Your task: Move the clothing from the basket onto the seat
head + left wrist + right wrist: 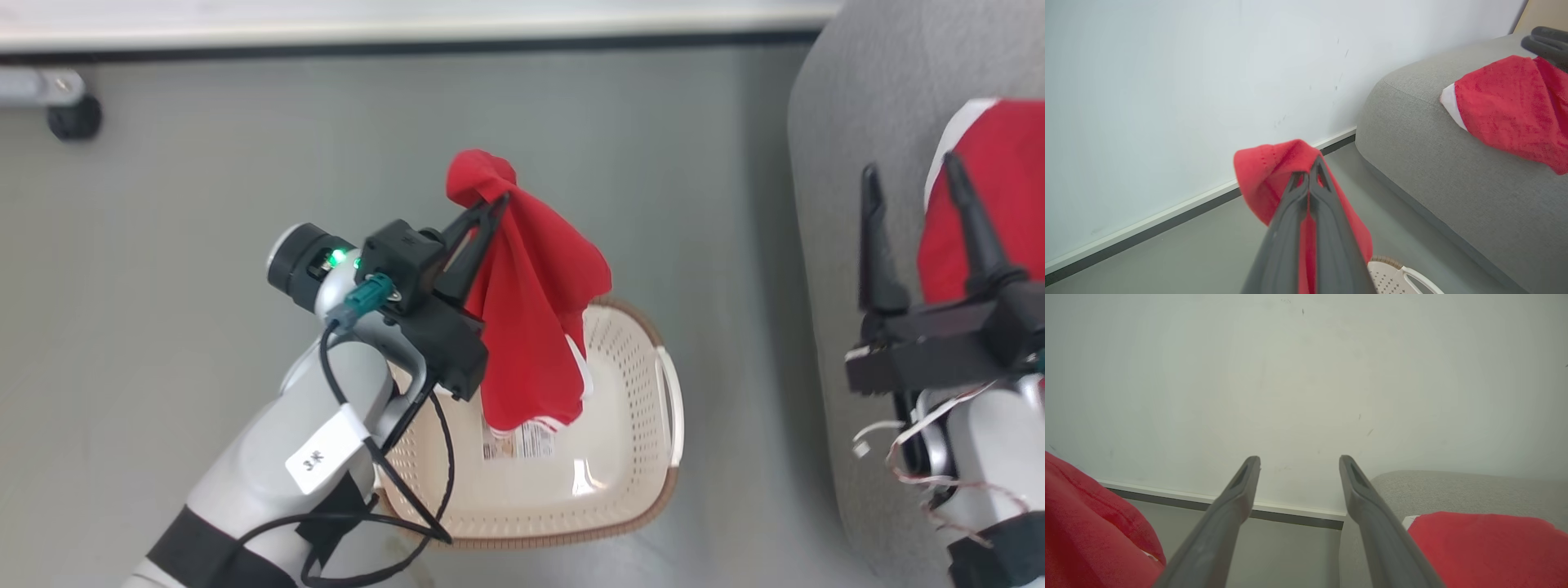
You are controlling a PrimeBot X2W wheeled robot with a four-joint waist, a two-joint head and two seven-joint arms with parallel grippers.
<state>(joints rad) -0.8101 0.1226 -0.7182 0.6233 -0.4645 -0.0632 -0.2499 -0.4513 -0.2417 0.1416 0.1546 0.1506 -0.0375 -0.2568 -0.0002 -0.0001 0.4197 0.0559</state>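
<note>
My left gripper (496, 201) is shut on a red garment (531, 302) of the clothing, which hangs from the fingertips over the cream basket (629, 457) on the floor. In the left wrist view the same garment (1265, 175) is pinched in that gripper (1309, 173). A second red garment with white trim (992, 196) lies on the grey seat (841, 122) at the right. My right gripper (910, 175) is open above the seat beside that garment, holding nothing; its spread fingers (1245, 486) point at the wall. That garment (1511, 106) rests on the seat (1437, 147).
A white label (518, 441) lies on the basket's bottom. A white wall with a dark baseboard (408, 45) runs along the far side. A black caster on a metal leg (73, 114) stands at the far left. Grey floor (204, 204) surrounds the basket.
</note>
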